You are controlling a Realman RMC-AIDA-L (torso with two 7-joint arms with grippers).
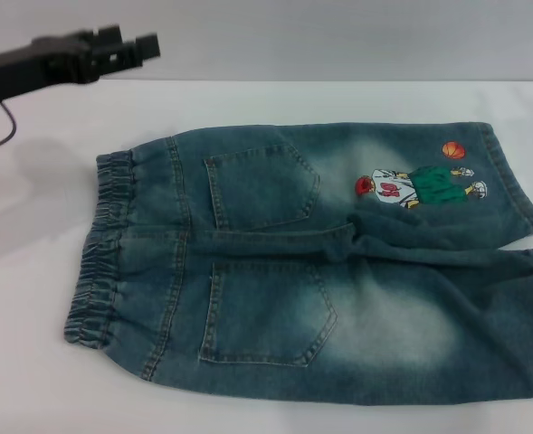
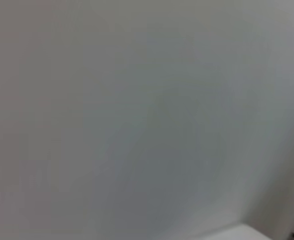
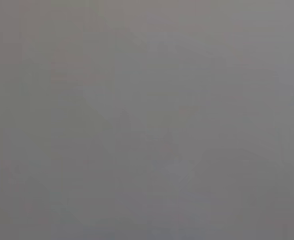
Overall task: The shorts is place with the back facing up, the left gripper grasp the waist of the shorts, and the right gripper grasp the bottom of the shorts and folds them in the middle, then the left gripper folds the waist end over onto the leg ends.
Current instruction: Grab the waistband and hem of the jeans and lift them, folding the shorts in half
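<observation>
table (image 1: pixel 275 99), white, fills most of the head view and bears the shorts (image 1: pixel 338 298), which lie flat and unfolded with the back up. waist (image 1: pixel 99 249), gathered and darker, forms the edge toward the robot's left; the leg ends (image 1: pixel 515 176) point to its right, the nearer one running out of view. two patch pockets (image 1: pixel 261 185) sit side by side past the waist. on the farther leg a small cartoon print (image 1: pixel 420 185) lies near the cuff with an orange ball (image 1: pixel 453 149) just beside it. left gripper (image 1: pixel 135 45), black with a thin cable, hangs over the far left of the table, well apart from the shorts, fingers slightly parted and holding nothing. both wrist views show mostly blank grey.
</observation>
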